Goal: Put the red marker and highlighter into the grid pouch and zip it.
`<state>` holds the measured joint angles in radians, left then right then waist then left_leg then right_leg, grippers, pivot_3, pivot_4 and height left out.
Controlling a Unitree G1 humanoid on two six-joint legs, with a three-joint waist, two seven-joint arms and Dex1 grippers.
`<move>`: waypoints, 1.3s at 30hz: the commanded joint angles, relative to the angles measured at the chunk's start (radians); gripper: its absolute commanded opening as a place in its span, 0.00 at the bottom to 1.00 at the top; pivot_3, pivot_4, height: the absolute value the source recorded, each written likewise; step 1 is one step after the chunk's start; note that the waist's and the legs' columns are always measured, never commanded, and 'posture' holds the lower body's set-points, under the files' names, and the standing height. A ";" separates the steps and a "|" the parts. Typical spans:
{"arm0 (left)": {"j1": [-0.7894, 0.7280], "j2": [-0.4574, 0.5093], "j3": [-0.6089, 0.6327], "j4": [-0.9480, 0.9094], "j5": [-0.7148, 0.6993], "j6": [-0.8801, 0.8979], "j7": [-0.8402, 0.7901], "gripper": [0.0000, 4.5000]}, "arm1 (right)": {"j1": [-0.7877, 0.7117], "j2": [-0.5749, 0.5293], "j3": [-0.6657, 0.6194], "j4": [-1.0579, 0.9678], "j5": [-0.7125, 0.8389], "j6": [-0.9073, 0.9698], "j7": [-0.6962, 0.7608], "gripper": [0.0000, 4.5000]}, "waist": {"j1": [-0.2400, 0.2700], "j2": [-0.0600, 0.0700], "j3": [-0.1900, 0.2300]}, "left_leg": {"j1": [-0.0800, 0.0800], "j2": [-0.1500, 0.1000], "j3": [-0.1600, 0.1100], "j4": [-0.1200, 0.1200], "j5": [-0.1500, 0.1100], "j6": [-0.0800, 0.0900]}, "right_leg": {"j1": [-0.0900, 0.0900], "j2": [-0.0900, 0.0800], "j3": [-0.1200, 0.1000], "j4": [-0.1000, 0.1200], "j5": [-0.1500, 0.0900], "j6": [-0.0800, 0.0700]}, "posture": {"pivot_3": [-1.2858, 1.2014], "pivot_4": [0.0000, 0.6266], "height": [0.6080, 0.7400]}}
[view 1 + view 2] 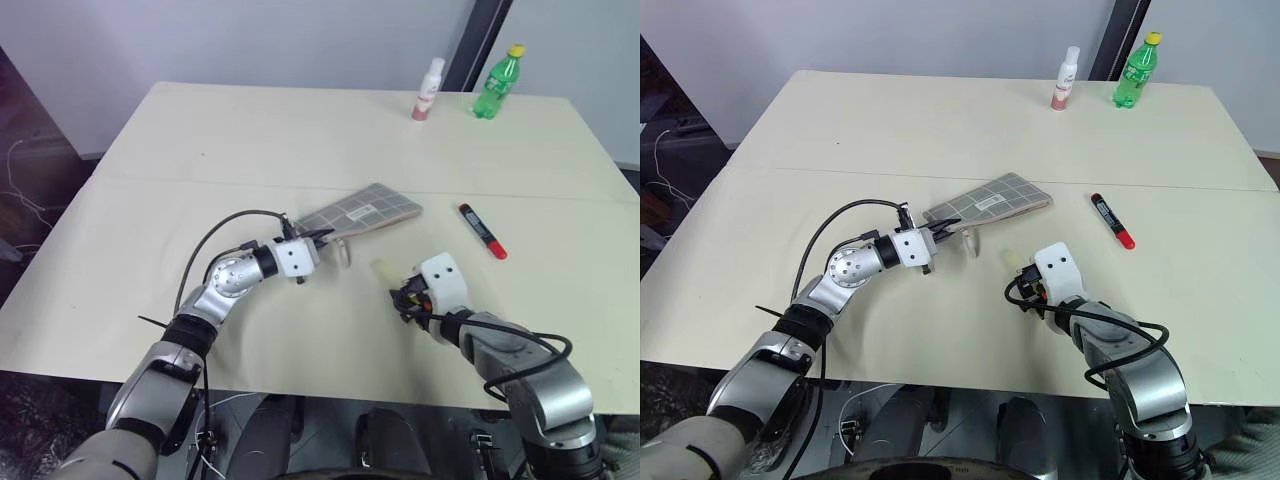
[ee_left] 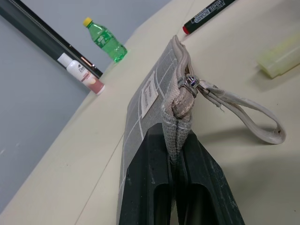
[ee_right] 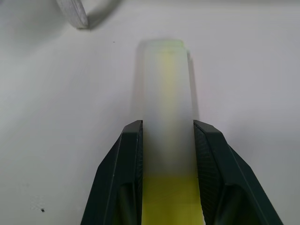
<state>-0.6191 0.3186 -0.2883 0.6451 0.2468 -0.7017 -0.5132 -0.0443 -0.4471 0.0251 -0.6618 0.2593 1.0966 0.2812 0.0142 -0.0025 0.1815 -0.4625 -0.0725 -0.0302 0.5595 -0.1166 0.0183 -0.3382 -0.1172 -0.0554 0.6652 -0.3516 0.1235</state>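
The grid pouch (image 1: pixel 362 213) lies near the middle of the pale surface (image 1: pixel 200 150), and everything else can be placed from it. The left pincer (image 2: pixel 177 140) is clenched on the pouch's near corner, both black fingers (image 2: pixel 150 187) pressed flat against the fabric edge just below the metal zip pull (image 2: pixel 190 84). The end of the pouch in the pincer is raised, while its far end rests on the surface. A small white label (image 2: pixel 149 93) shows on the pouch's gridded side, and a pale wrist loop (image 2: pixel 253 117) hangs from the zip end and curls down onto the surface beside it.

The highlighter (image 3: pixel 165 108) sits on the near side of the pouch, a little to the right of its wrist loop. The right pincer (image 3: pixel 165 159) has its two fingers (image 3: pixel 124 173) on either side of the highlighter's body, grasping it; the inner faces meet the pale barrel, and the brighter yellow end lies deep between them. The highlighter's pale tip points out toward the pouch.

The red marker (image 1: pixel 482 230) lies on the surface to the right of the pouch, apart from it and from both pincers.

Well beyond the pouch, near the far edge of the surface, stand a small white and pink bottle (image 1: pixel 429 89) and a green bottle (image 1: pixel 498 83) with a yellow cap, side by side.
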 commanded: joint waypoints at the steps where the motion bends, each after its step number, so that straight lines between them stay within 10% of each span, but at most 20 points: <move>1: 0.002 -0.005 0.022 -0.040 -0.052 0.002 -0.011 0.00 | 0.010 -0.034 -0.041 0.004 0.010 -0.076 0.047 0.20 | 0.000 0.000 0.000 | 0.000 0.000 0.000 0.000 0.000 0.000 | 0.000 0.000 0.000 0.000 0.000 0.000 | 0.52 0.24 1.00; 6: 0.023 -0.012 0.098 -0.154 -0.285 0.135 -0.146 0.00 | -0.025 -0.139 -0.115 -0.006 0.035 -0.292 0.195 0.20 | -0.004 0.000 0.001 | -0.001 0.000 0.000 0.001 0.000 0.001 | -0.001 0.000 0.000 0.000 0.000 0.000 | 0.52 0.24 1.00; 18: 0.015 0.033 0.091 -0.228 -0.351 0.189 -0.331 0.00 | -0.149 -0.221 -0.107 0.114 0.021 -0.458 0.309 0.20 | -0.001 0.000 0.001 | 0.000 0.000 0.000 0.002 0.000 0.001 | 0.001 0.000 -0.001 0.000 0.000 0.000 | 0.52 0.24 1.00; 39: 0.029 0.041 0.056 -0.306 -0.419 0.189 -0.548 0.00 | -0.378 -0.225 0.275 0.328 -0.273 -0.868 0.497 0.20 | -0.008 0.000 0.001 | 0.000 0.001 -0.001 0.001 0.000 0.001 | 0.000 0.001 -0.001 0.000 0.000 0.000 | 0.52 0.24 1.00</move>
<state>-0.5775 0.3913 -0.2126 0.4144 -0.1234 -0.5073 -1.0359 -0.3969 -0.6840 0.2437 -0.3289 0.0182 0.3071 0.7491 0.0057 -0.0021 0.1825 -0.4629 -0.0723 -0.0311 0.5608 -0.1165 0.0192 -0.3378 -0.1160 -0.0560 0.6649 -0.3516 0.1235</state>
